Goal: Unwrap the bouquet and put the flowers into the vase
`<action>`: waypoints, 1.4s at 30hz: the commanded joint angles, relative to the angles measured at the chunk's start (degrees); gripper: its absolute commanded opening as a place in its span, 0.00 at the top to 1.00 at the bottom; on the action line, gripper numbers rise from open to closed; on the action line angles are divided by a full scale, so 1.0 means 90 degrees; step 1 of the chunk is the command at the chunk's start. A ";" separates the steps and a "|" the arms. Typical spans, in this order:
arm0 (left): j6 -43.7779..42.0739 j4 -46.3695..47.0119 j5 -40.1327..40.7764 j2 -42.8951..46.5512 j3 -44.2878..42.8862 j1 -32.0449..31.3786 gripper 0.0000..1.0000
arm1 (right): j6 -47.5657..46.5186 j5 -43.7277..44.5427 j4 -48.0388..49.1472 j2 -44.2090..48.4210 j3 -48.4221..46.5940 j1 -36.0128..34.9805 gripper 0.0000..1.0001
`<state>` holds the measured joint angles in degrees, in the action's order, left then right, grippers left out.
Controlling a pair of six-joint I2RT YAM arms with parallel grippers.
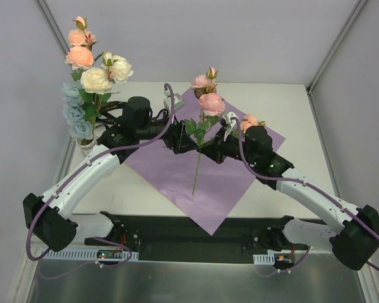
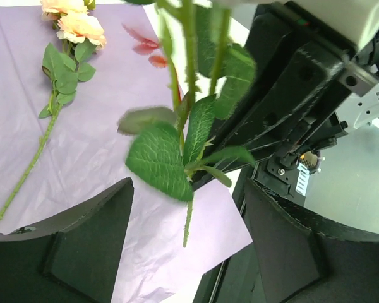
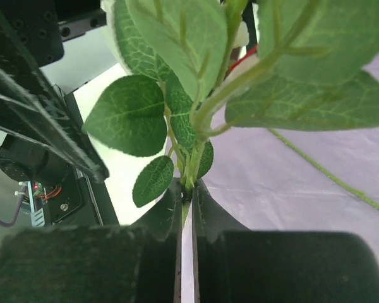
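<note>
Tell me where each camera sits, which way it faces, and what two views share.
Top external: above and behind the arm bases, looking down; left arm, right arm, purple paper and vase show.
Left wrist: on the left arm, facing across the paper; open left tool frames the rose stem.
Right wrist: on the right arm, facing the leaves; right tool shut on the stem.
Shared: both wrist views show that stem and the paper.

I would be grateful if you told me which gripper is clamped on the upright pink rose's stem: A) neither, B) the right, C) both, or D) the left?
B: the right gripper is shut on the rose stem just below its leaves, while the left gripper stands open.
</note>
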<state>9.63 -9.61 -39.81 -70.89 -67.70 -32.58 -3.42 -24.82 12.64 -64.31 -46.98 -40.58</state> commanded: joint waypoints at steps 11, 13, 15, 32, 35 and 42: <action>0.0131 0.0227 -0.0586 -0.0238 -0.0075 0.0114 0.59 | -0.0450 -0.0524 0.0216 -0.0334 -0.0551 -0.0443 0.99; 0.0122 0.0228 -0.0625 -0.0258 -0.0085 0.0114 0.77 | -0.0469 -0.0572 0.0265 -0.0334 -0.0522 -0.0452 0.99; 0.0034 0.0228 -0.0664 -0.0258 -0.0085 0.0114 0.87 | -0.0470 -0.0602 0.0265 -0.0364 -0.0532 -0.0472 0.99; -0.1011 -0.0445 0.1881 0.2258 -0.0504 0.0114 1.00 | -0.0762 0.1986 -0.1376 0.0817 -0.0513 -0.0511 0.24; -0.1361 -0.0787 0.3443 0.3090 -0.0573 0.0114 1.00 | -0.0802 0.2191 -0.1366 0.1110 -0.0298 -0.0511 0.23; -0.2328 -0.1451 0.6588 0.4146 -0.1304 0.0114 1.00 | -0.0860 0.2162 -0.1376 0.1315 -0.0258 -0.0452 0.22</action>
<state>-4.40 -18.90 -0.60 -34.94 -75.02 -32.14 -9.91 -6.70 0.49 -53.69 -49.43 -45.01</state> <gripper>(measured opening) 0.022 0.774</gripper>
